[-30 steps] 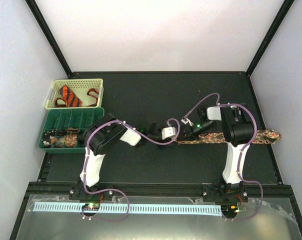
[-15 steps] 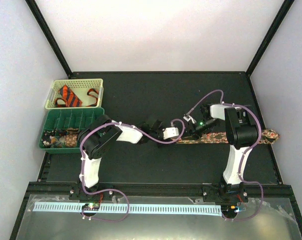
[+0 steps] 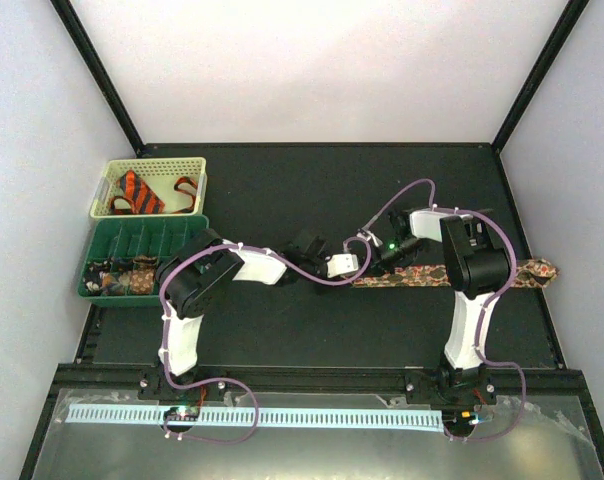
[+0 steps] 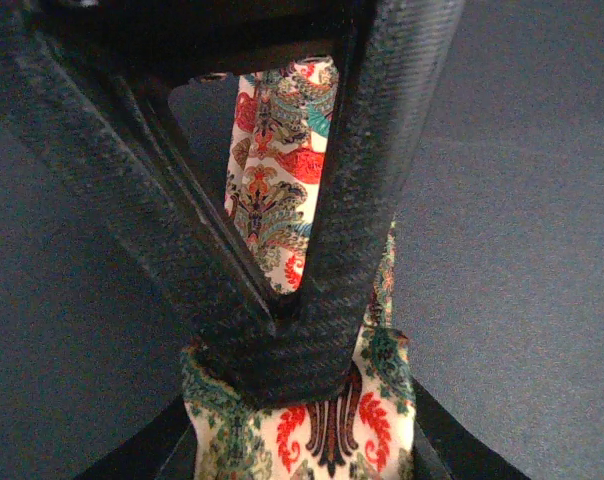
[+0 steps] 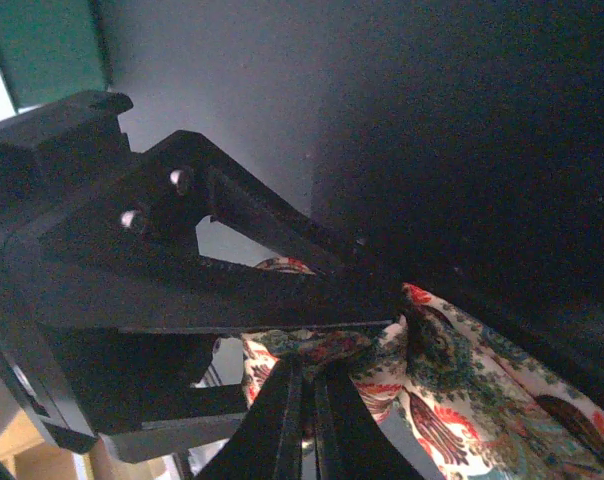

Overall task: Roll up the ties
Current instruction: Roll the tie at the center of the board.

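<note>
**Two claws at one limp tie end**

Two arms are meeting over the dark worktop (image 3: pixel 282 190) in the top view. The speckled tie (image 3: pixel 412 276) is lying there as a flat strip, running right from the claws. Its wide tip is reaching the rail (image 3: pixel 550 330) at the worktop's right edge. The left claw (image 3: pixel 357 272) and right claw (image 3: pixel 379 264) are crowding the strip's left end. An orange striped tie (image 3: pixel 140 190) is sitting in the yellow basket (image 3: pixel 152 163) at far left, just behind the green tray (image 3: pixel 147 238). Broad bare worktop is lying behind and in front of the strip.

In the left wrist view, the left claw (image 4: pixel 282 335) is showing its fingers apart, on either side of a bunched fold of the speckled tie (image 4: pixel 272 200).

In the right wrist view, the right claw (image 5: pixel 307 385) is holding its fingers nearly together. Their tips are sitting in the fabric, apparently clamping it just beside the left claw (image 5: pixel 382 305).

The fabric is looking light, soft and probably slippery, so a loose coil is likely to sag or unwind. The folded end seems the best place to hold. With both claws working this close together, they are risking a knock against each other, and the far tip is lying at an edge.
</note>
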Controlling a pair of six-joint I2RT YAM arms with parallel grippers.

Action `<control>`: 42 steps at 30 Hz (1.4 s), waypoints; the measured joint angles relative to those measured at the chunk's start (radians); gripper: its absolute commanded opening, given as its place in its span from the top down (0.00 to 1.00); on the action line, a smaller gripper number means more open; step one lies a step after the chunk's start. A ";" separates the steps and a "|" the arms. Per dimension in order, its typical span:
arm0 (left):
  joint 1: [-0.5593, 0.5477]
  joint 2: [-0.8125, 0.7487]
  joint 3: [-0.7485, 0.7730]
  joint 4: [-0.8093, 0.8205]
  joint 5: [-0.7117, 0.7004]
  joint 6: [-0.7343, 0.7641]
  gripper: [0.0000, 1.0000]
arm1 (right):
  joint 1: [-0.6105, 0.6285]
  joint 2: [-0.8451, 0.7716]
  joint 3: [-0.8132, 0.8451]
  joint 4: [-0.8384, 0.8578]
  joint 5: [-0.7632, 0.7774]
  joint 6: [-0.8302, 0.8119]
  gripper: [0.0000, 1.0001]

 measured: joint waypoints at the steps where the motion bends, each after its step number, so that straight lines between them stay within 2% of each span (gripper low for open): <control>1: 0.000 0.000 0.002 -0.003 -0.001 0.000 0.63 | 0.000 0.001 0.001 0.000 0.002 0.002 0.98; 3: 0.000 0.000 0.003 -0.005 -0.002 0.000 0.58 | -0.001 0.002 0.002 -0.002 0.007 0.000 0.98; 7: 0.001 0.000 0.003 0.003 -0.010 0.003 0.33 | -0.014 0.002 -0.001 0.002 0.026 -0.009 0.98; 11: 0.015 0.000 -0.009 0.036 -0.012 -0.010 0.16 | -0.040 0.008 -0.015 0.002 0.048 -0.016 0.98; 17: 0.041 0.000 -0.071 0.158 0.029 -0.042 0.10 | -0.069 0.021 -0.020 -0.006 0.077 -0.031 0.98; 23: 0.036 0.041 -0.104 0.305 0.092 -0.115 0.17 | -0.073 0.021 -0.021 -0.008 0.086 -0.032 0.98; 25: 0.031 0.061 -0.104 0.354 0.105 -0.140 0.25 | -0.073 0.021 -0.025 -0.002 0.084 -0.029 0.99; 29: 0.017 0.098 -0.089 0.419 0.120 -0.180 0.48 | -0.073 0.022 -0.028 0.004 0.077 -0.022 0.98; 33: 0.013 0.107 -0.082 0.425 0.118 -0.180 0.56 | -0.073 0.024 -0.028 0.009 0.071 -0.012 0.97; 37: 0.011 0.083 -0.102 0.407 0.080 -0.143 0.61 | -0.067 0.029 -0.026 0.019 0.058 -0.001 0.78; 42: 0.006 0.038 -0.117 0.339 0.030 -0.089 0.61 | -0.067 0.029 0.002 -0.017 0.039 -0.045 0.57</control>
